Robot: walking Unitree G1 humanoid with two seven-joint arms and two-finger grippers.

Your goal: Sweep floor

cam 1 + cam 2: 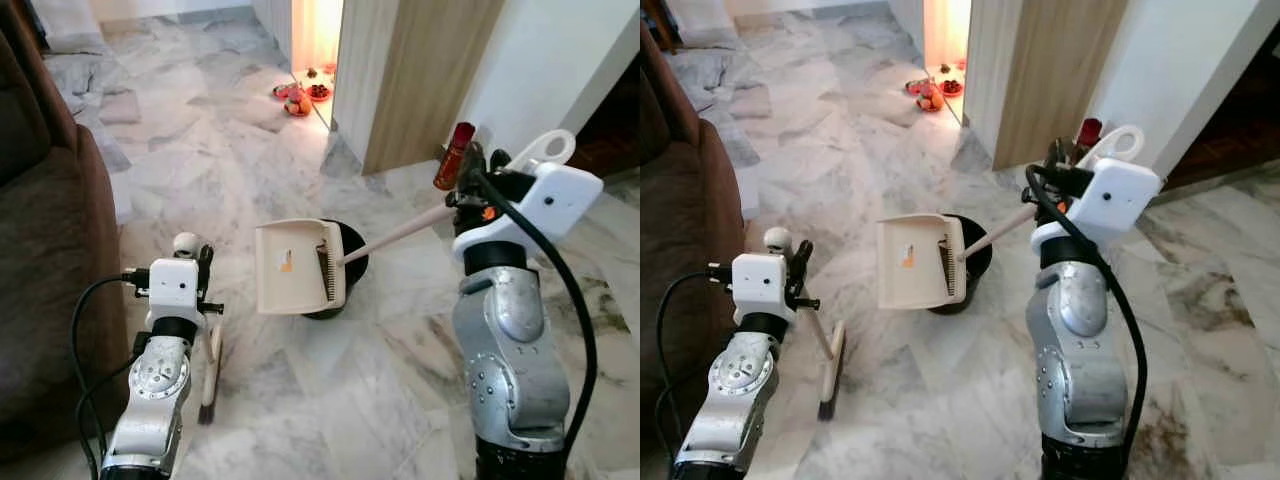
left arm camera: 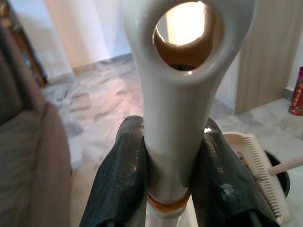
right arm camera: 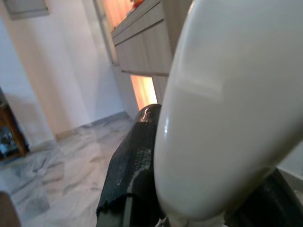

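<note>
My left gripper (image 1: pixel 205 272) is shut on the cream handle of a long-handled broom (image 1: pixel 212 350), low on the left. The broom slants down, its dark bristles (image 1: pixel 207 408) resting on the marble floor. In the left wrist view both black fingers (image 2: pixel 118 179) clamp the handle just below its hanging hole. My right gripper (image 1: pixel 470 190) is shut on the long handle of a cream dustpan (image 1: pixel 295 268). The pan is held out ahead, tilted above a round black object (image 1: pixel 350 262) on the floor. The right wrist view has the cream handle (image 3: pixel 227 109) close up beside one black finger (image 3: pixel 137 161).
A brown sofa (image 1: pixel 40 250) stands close on the left. A wood-panelled partition (image 1: pixel 420 80) and a white wall rise ahead on the right, with a red cylinder (image 1: pixel 455 155) at their foot. Small red items (image 1: pixel 300 97) lie on the floor by a lit niche under a cabinet.
</note>
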